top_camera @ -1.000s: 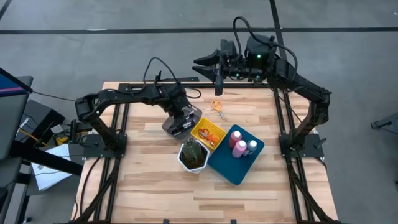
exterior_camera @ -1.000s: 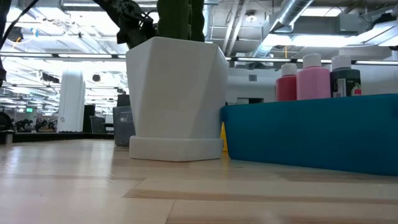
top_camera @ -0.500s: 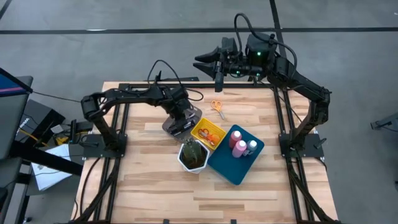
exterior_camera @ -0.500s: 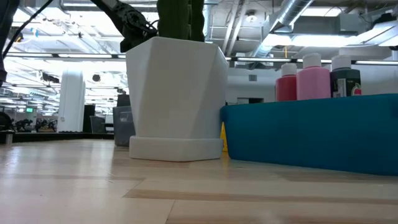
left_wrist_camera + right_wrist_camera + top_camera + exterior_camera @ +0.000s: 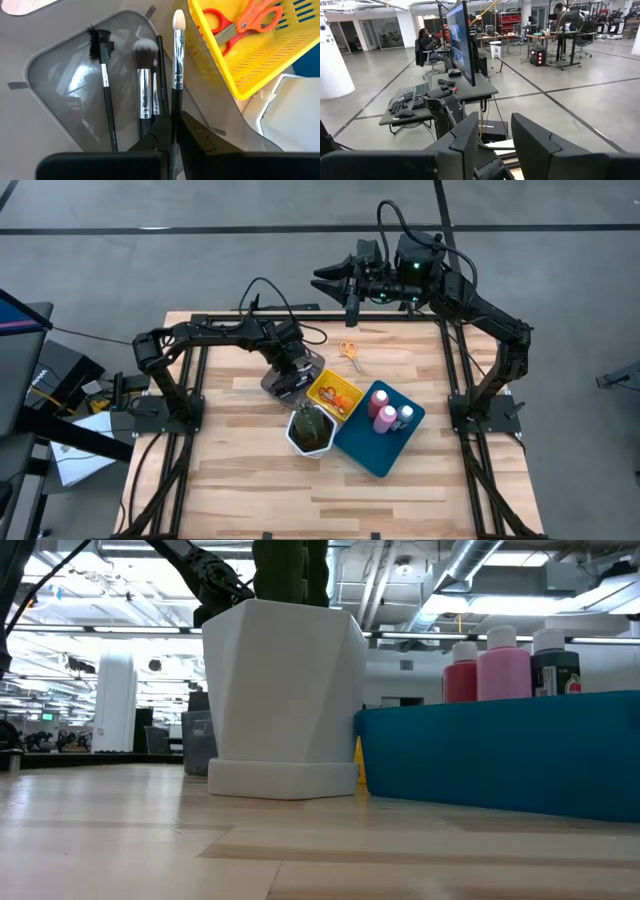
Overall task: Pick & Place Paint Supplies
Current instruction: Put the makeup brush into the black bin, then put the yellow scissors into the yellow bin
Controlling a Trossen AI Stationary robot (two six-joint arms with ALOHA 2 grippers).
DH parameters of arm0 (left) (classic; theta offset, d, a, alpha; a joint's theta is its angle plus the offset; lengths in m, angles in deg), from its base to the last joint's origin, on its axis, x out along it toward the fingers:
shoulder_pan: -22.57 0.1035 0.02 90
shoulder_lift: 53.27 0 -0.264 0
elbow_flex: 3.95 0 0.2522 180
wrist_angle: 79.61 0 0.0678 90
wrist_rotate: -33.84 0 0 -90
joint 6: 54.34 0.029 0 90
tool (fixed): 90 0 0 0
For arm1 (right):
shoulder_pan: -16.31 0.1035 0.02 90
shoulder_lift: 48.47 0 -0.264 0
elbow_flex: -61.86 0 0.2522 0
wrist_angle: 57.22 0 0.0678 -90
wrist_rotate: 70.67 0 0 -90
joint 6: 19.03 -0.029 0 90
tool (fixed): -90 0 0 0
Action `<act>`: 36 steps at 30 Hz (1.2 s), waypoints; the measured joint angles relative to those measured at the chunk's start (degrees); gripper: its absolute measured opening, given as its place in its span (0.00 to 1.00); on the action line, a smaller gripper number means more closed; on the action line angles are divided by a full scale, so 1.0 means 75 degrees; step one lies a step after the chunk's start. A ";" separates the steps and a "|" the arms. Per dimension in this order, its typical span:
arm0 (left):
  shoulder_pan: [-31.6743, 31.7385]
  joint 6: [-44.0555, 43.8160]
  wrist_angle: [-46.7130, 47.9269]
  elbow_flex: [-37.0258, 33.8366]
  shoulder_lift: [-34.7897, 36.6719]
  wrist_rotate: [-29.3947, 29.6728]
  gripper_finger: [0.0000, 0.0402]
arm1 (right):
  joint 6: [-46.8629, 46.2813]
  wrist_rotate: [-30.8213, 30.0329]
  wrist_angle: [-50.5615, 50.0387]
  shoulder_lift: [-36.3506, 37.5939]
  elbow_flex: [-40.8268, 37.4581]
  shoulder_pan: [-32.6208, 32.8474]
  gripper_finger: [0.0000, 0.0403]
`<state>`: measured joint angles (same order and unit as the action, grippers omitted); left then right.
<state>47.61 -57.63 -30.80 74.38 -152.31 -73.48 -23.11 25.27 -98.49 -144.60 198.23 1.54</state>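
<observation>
Since a second ago: my left arm's elbow has swung a little; trays, pot and bottles lie as they were.
Left gripper (image 5: 175, 131): my fingers are clamped on a thin black-handled brush with a pale tip (image 5: 177, 55), held over the clear grey plastic tray (image 5: 60, 75).
In that tray: four more dark brushes (image 5: 144, 80).
Crowding me: yellow slotted basket (image 5: 240, 75) with orange-handled scissors (image 5: 245, 20) inside; white hexagonal pot (image 5: 310, 430) next to it.
Blue tray (image 5: 380, 435): two pink bottles (image 5: 383, 408), small white-capped bottle (image 5: 405, 416).
Loose scissors (image 5: 349, 352): on the wooden table (image 5: 230, 470).
Right gripper (image 5: 494, 137): raised beyond the table's far edge, fingers apart, holding nothing.
</observation>
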 joint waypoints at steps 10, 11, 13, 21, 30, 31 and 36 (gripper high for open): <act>0.0000 0.0004 -0.0060 0.0000 0.0000 0.0013 0.03 | 0.0000 0.0003 0.0000 -0.0003 0.0000 0.0000 0.28; 0.0000 0.0003 -0.0070 0.0000 0.0001 0.0019 0.03 | 0.0000 0.0000 0.0000 -0.0003 0.0000 -0.0003 0.28; 0.0000 0.0003 -0.0070 0.0000 0.0003 0.0026 0.03 | 0.0000 0.0003 0.0000 -0.0003 0.0000 -0.0003 0.28; 0.0000 0.0007 -0.0076 0.0000 0.0006 0.0138 0.12 | 0.0003 0.0000 0.0000 -0.0003 0.0000 -0.0003 0.28; 0.0000 0.0004 -0.0076 0.0000 0.0012 0.0146 0.16 | 0.0003 0.0000 0.0000 -0.0003 0.0000 -0.0003 0.28; 0.0000 0.0003 -0.0075 0.0000 0.0012 0.0150 0.16 | 0.0005 0.0003 0.0000 -0.0003 0.0000 -0.0003 0.28; 0.0000 0.0003 -0.0090 0.0000 0.0162 0.0178 0.17 | 0.0003 0.0003 -0.0003 -0.0003 0.0000 -0.0003 0.28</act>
<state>47.61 -57.61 -31.48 74.38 -151.10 -72.15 -23.09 25.29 -98.51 -144.63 198.23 1.52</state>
